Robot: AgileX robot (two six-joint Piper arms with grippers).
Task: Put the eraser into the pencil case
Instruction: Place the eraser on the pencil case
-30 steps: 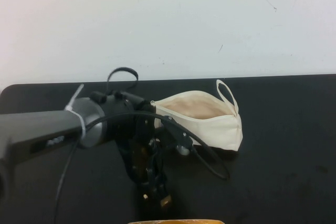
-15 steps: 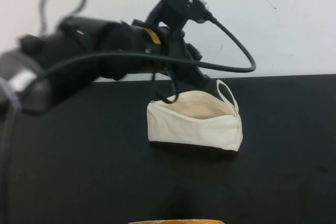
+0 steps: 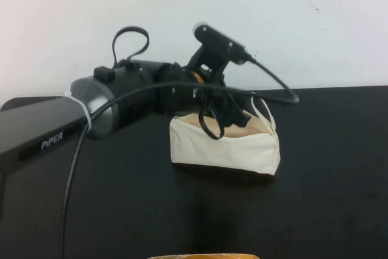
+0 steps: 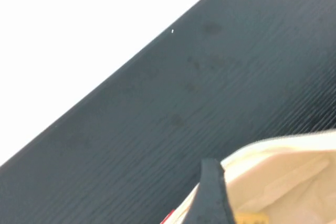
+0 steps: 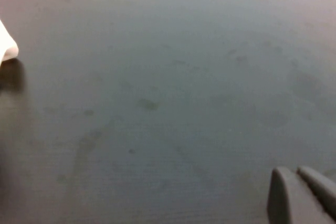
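The pencil case (image 3: 224, 147) is a cream-white pouch lying open on the black table (image 3: 327, 180), with its loop strap (image 3: 262, 108) at its right end. My left gripper (image 3: 233, 119) reaches from the left and hangs over the pouch's open mouth. In the left wrist view one dark finger (image 4: 210, 192) sits over the beige lining (image 4: 283, 182), with a small yellow bit of the eraser (image 4: 251, 217) beside it. My right gripper (image 5: 299, 192) is out of the high view; its fingertips rest together, low over bare table.
A white wall (image 3: 303, 22) stands behind the table's far edge. A yellowish rim (image 3: 203, 256) shows at the front edge of the high view. A pale edge (image 5: 6, 45) shows at the side of the right wrist view.
My left arm rose from the table's front, swung up and back over the pouch, and has now come down so the gripper is over the pouch's mouth.
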